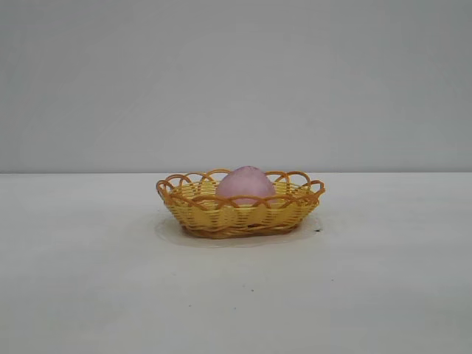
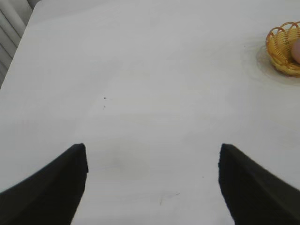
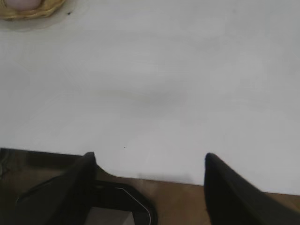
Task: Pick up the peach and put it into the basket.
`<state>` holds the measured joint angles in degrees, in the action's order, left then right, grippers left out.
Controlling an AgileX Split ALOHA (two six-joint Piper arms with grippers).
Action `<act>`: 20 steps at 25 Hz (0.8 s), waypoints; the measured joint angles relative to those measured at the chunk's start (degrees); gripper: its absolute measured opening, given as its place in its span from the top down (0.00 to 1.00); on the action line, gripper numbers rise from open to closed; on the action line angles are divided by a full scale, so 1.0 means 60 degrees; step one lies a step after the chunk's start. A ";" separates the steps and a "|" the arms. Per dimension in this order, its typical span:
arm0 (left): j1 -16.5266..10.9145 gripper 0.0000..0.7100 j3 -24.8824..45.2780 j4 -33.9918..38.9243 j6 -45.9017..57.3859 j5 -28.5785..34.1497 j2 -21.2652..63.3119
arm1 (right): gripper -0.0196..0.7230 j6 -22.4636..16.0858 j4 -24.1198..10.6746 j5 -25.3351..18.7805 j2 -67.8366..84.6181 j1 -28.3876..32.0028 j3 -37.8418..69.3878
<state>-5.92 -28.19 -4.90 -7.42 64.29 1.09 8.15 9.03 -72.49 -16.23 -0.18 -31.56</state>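
The pink-mauve peach [image 1: 245, 185] lies inside the yellow-orange wicker basket [image 1: 221, 214] at the middle of the white table. No arm shows in the exterior view. My left gripper [image 2: 152, 152] is open and empty over bare table, far from the basket [image 2: 281, 49], where a sliver of the peach [image 2: 296, 50] shows. My right gripper [image 3: 149, 159] is open and empty, drawn back over the table's edge; the basket [image 3: 33, 12] with the peach [image 3: 21, 3] sits far off.
The table's edge [image 3: 154, 177] runs under the right gripper, with a dark base [image 3: 122, 201] and brown floor below. Another table edge [image 2: 18, 42] shows in the left wrist view. A grey wall stands behind.
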 joint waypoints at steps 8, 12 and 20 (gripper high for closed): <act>0.0000 0.23 0.0000 0.0000 0.0000 0.0000 0.0000 | 0.40 -0.0646 -0.0732 0.0721 0.0571 0.0000 0.0259; 0.0000 0.23 0.0000 0.0000 0.0000 0.0000 0.0000 | 0.40 -0.0683 -0.0379 0.1125 0.0733 0.0000 0.0595; 0.0000 0.23 0.0000 0.0000 0.0000 0.0000 0.0000 | 0.40 -0.0683 -0.0335 0.1215 0.1416 0.0000 0.0598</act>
<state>-5.92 -28.19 -4.90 -7.42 64.29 1.09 4.06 7.02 -65.20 -7.74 -0.18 -27.97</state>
